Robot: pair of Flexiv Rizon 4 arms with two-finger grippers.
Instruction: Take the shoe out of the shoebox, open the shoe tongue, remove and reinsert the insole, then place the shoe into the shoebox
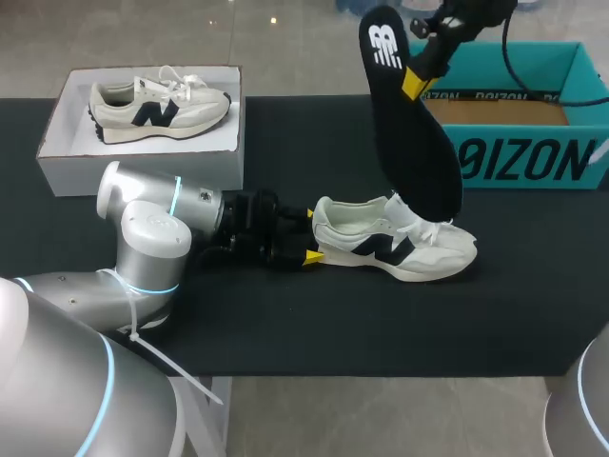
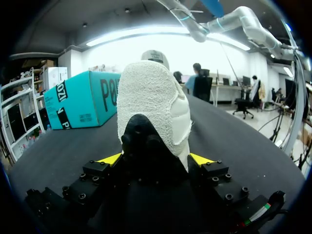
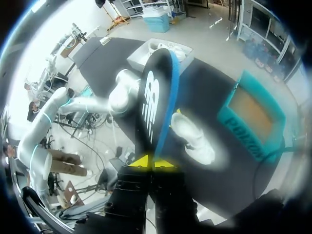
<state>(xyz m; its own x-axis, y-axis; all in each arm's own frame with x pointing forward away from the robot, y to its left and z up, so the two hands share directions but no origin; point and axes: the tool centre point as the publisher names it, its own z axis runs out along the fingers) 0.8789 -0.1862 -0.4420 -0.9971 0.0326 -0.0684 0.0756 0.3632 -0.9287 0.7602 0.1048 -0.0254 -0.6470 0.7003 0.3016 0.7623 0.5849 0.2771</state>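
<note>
The shoe (image 1: 395, 249) is lying upright on the black table (image 1: 285, 324), and my left gripper (image 1: 311, 235) is clamping its heel from both sides. My right gripper (image 3: 153, 162) is pinching the dark insole (image 1: 409, 124), holding it in the air above the shoe, beside the teal shoebox (image 1: 533, 157).
</note>
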